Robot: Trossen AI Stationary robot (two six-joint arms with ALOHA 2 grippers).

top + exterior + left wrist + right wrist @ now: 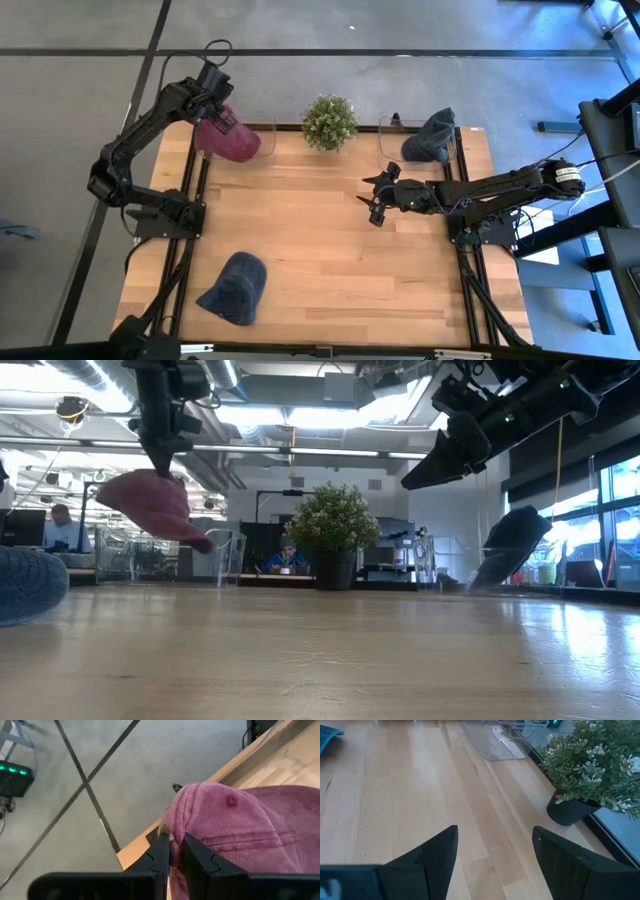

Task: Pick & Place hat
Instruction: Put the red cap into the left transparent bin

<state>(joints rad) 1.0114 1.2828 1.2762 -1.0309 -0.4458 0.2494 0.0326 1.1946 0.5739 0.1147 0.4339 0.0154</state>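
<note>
A maroon cap (228, 140) hangs at the table's far left corner under my left gripper (215, 95), which is shut on it; in the low view the cap (155, 505) is clear of the table. My right gripper (378, 198) is open and hovers over the table's middle right, touching nothing. A blue cap (235, 288) lies crown up near the near left corner. A dark blue cap (428, 135) leans in the clear bin at the far right. My left gripper (172, 852) pinches a bunched fold of the maroon cap's crown at its edge (176, 827) between the two fingers. They come from above, pointing down. The cap hangs lifted clear below them, tilted, with its brim (195, 543) lowest.
A potted plant (329, 121) stands at the middle of the far edge. A clear bin (225, 555) sits at the far left beneath the maroon cap, and another (395, 135) at the far right. Bare wood spreads across the table's middle.
</note>
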